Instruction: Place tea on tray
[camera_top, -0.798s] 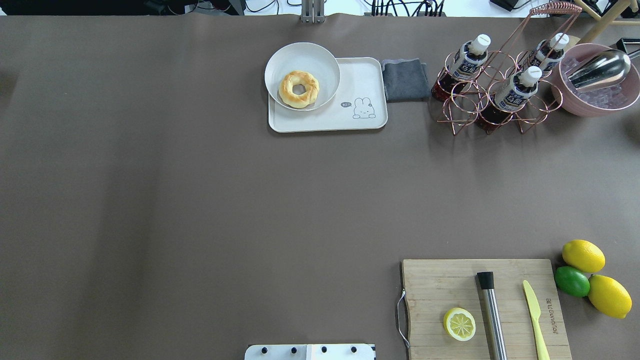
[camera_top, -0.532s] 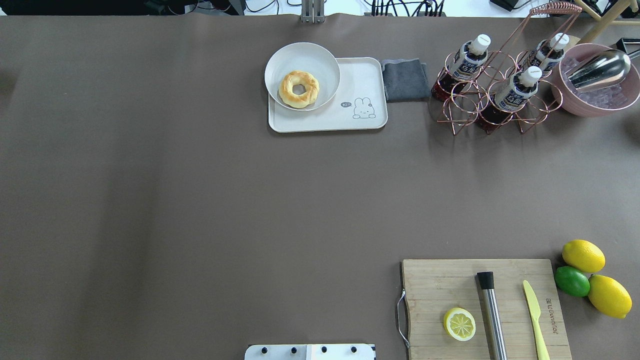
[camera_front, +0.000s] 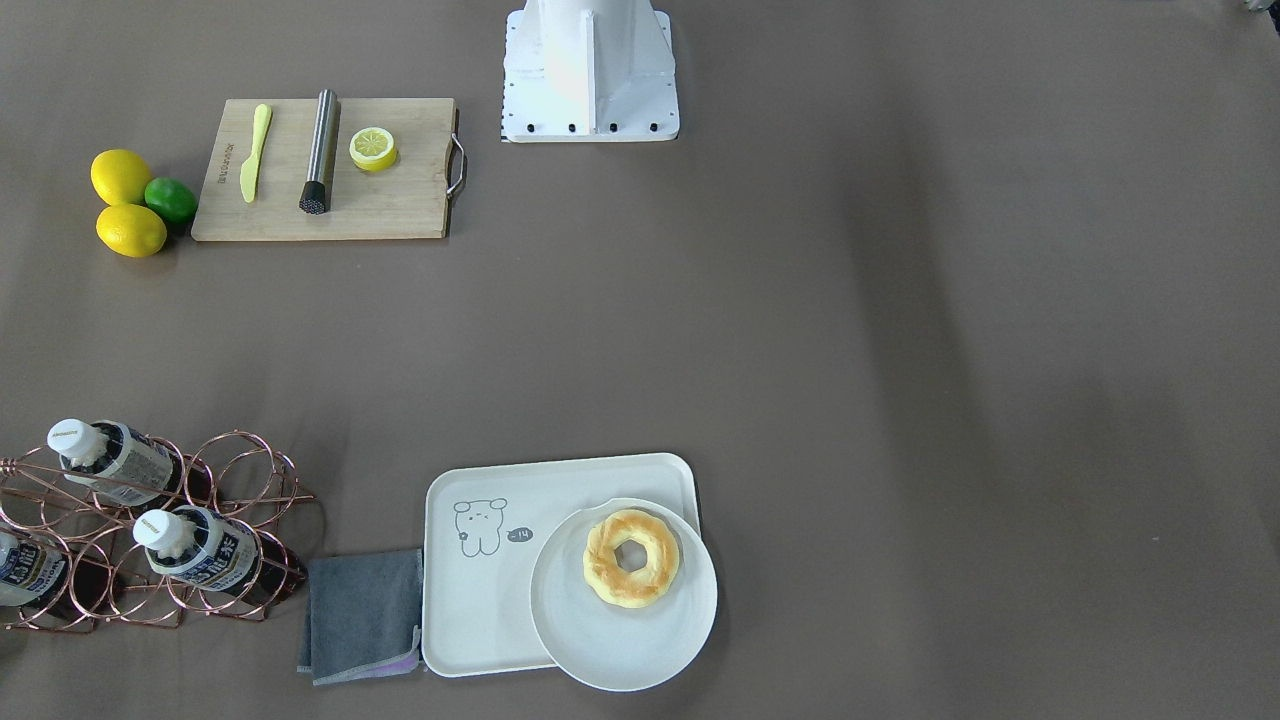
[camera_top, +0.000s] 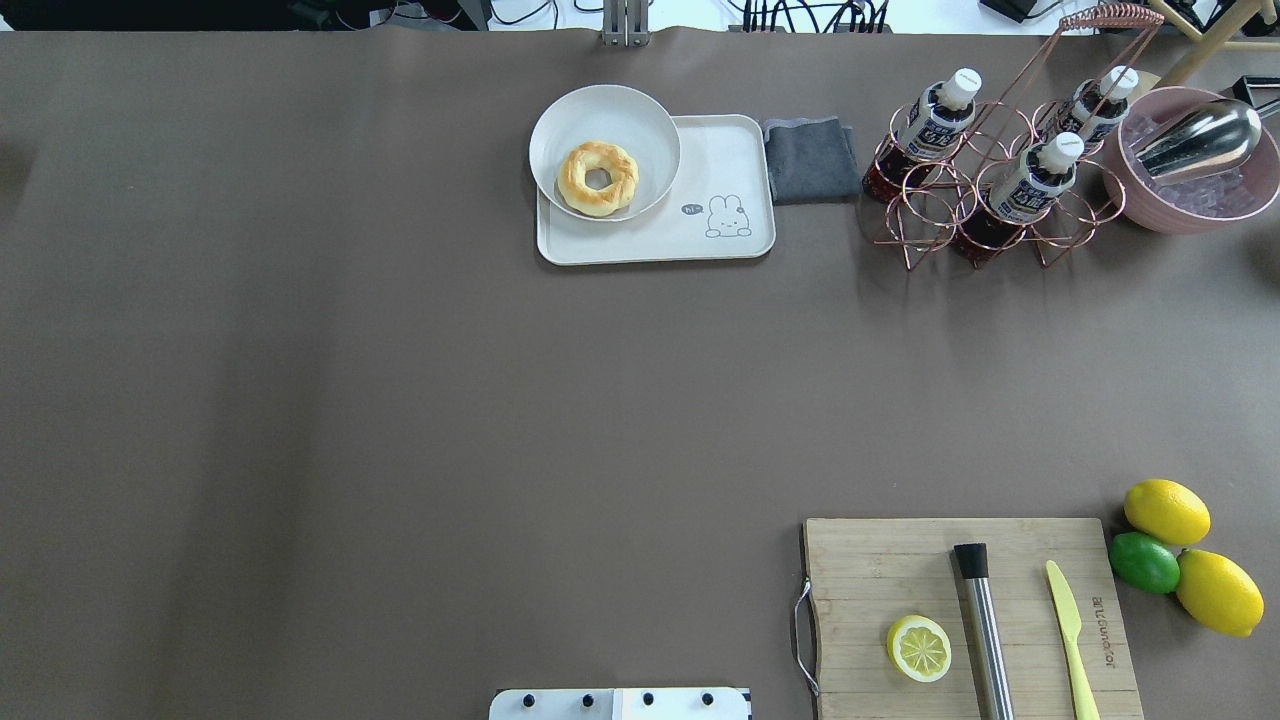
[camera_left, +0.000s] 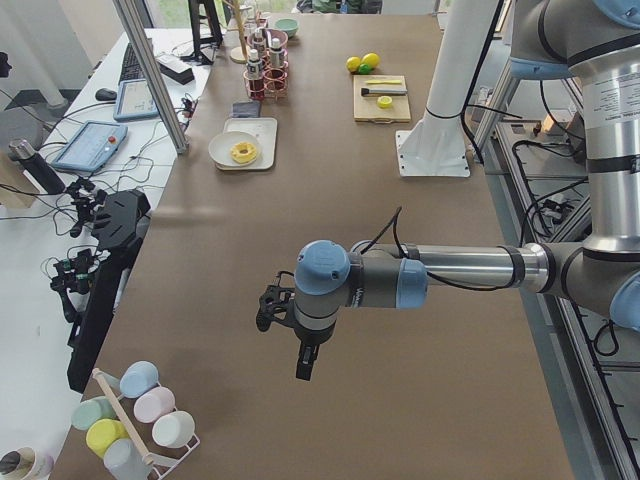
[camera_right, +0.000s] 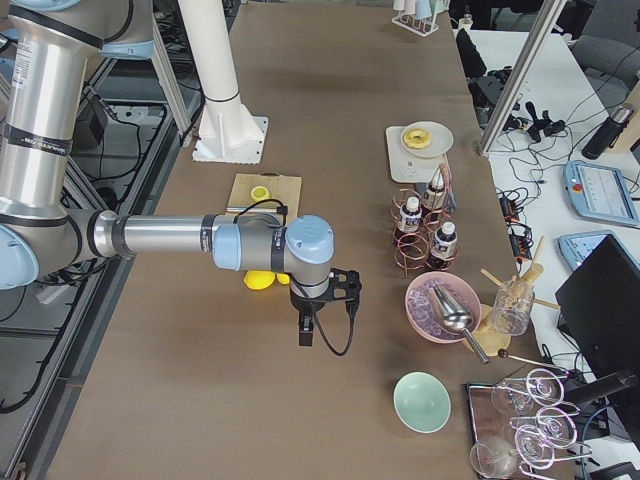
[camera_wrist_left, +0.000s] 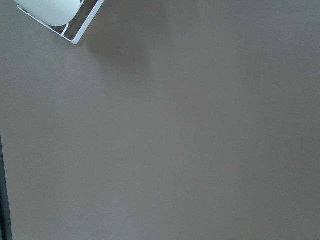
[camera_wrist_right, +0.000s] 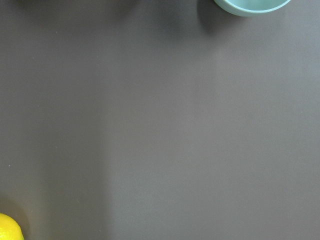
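I saw three tea bottles (camera_top: 1037, 172) in the wire rack (camera_top: 1100, 16). The plate (camera_top: 640, 115) with a doughnut (camera_top: 598, 178) overhung the tray (camera_top: 740, 160), whose rack-side half lay bare. For the left gripper (camera_left: 303, 362) and right gripper (camera_right: 307, 330), I couldn't tell the opening.

Robot lab bench, dressed up with kitchen props.
Industrial robot arms (camera_left: 460, 270) on a white pedestal (camera_left: 452, 80) bolted at the table's (camera_left: 330, 200) edge. Aluminium frame posts (camera_left: 152, 70), control tablets (camera_left: 88, 147) and loose cables (camera_top: 770, 14) sit beside the table. The table has a smooth grey-brown top, with food and drink items laid out on it in tidy staged groups.
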